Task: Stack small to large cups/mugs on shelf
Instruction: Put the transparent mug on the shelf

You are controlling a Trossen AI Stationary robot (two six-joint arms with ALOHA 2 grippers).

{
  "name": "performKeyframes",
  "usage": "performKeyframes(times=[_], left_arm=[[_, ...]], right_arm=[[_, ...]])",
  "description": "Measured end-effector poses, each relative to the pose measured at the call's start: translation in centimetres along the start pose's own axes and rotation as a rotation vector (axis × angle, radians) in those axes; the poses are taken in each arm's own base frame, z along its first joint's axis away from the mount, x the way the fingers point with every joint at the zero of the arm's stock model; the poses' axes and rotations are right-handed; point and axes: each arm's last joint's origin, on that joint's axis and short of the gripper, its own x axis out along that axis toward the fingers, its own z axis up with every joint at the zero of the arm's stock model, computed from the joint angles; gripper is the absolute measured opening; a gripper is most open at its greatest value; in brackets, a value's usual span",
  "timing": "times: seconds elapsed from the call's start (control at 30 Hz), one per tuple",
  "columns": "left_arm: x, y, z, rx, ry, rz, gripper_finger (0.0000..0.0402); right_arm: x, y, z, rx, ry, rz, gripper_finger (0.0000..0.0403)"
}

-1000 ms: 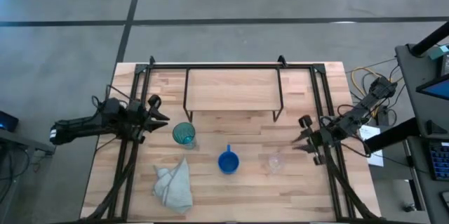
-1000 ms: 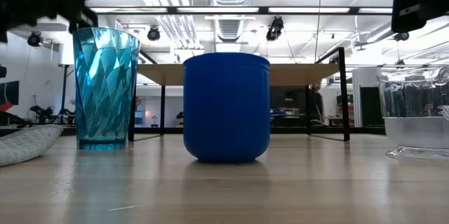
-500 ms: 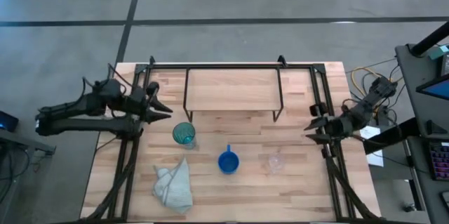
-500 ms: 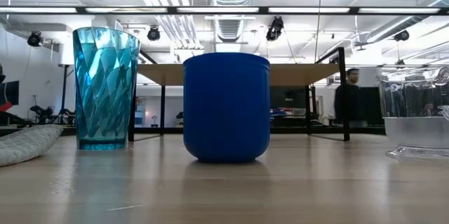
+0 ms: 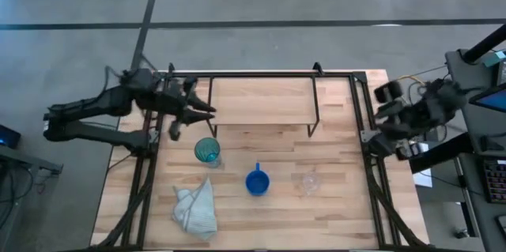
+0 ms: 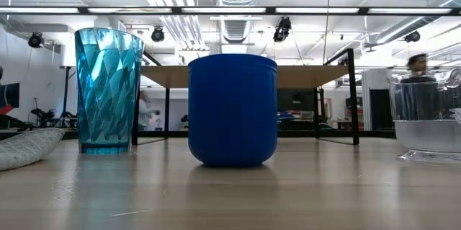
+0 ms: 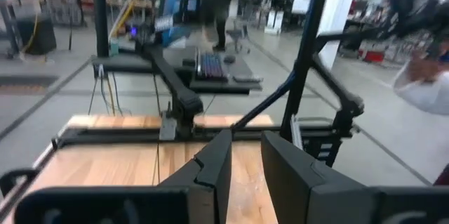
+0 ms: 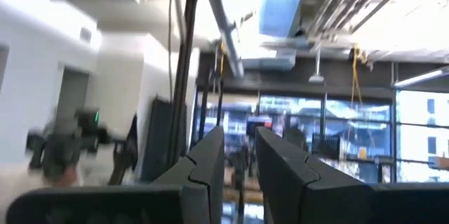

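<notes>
teal tumbler: tall, translucent, faceted walls, upright on the table's left-centre, in front of the shelf's left leg. Low view shows it leftmost of the three.
blue mug: bright blue, opaque, handle pointing toward the shelf; upright mid-table, nearer the front edge than the tumbler. Centre of the low view.
glass cup: small, clear, hard to make out from above; just right of the mug, apart from it. Cut off by the right edge in the low view.
shelf: black wire frame, light wood top, at the back-centre of the table. Nothing on it; all three cups stand on the table in front.
cloth: pale green-grey, crumpled, front-left, near the tumbler but not touching.
left gripper: raised over the shelf's left end, behind the tumbler. Fingers close together with a narrow gap, nothing between them.
right gripper: off the table's right edge, lifted, aimed up at the room. Fingers a narrow gap apart, holding nothing.
background: blurred people in the room behind.
</notes>
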Motion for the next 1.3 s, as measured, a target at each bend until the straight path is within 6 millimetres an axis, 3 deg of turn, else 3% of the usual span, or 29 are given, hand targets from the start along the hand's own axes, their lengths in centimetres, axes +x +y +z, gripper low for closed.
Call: performKeyframes(times=[0.17,0.3,0.53,0.77,0.97,1.3], left_arm=[[1.2,0.4,0.0,-0.071,0.002,0.000,0.0066],[2.3,0.8,0.3,-0.156,-0.047,-0.008,0.0066],[2.3,0.7,1.6,-0.171,-0.130,-0.024,0.0066],[2.4,0.9,0.9,-0.147,-0.083,-0.006,0.0066],[2.3,1.2,-0.2,-0.141,0.017,0.036,0.0066],[1.5,0.9,-0.1,-0.153,0.052,0.040,0.0066]], right_arm=[[0.9,-1.0,4.0,0.067,-0.044,-0.018,0.0077],[0.9,-1.5,5.2,0.045,0.106,0.028,0.0077],[1.2,-0.9,3.9,0.172,0.460,0.062,0.0077],[2.7,0.0,3.5,0.451,0.498,-0.005,0.0077],[4.0,0.9,2.6,0.360,0.524,0.015,0.0077],[6.7,4.0,-2.6,0.301,0.777,-0.023,0.0077]])
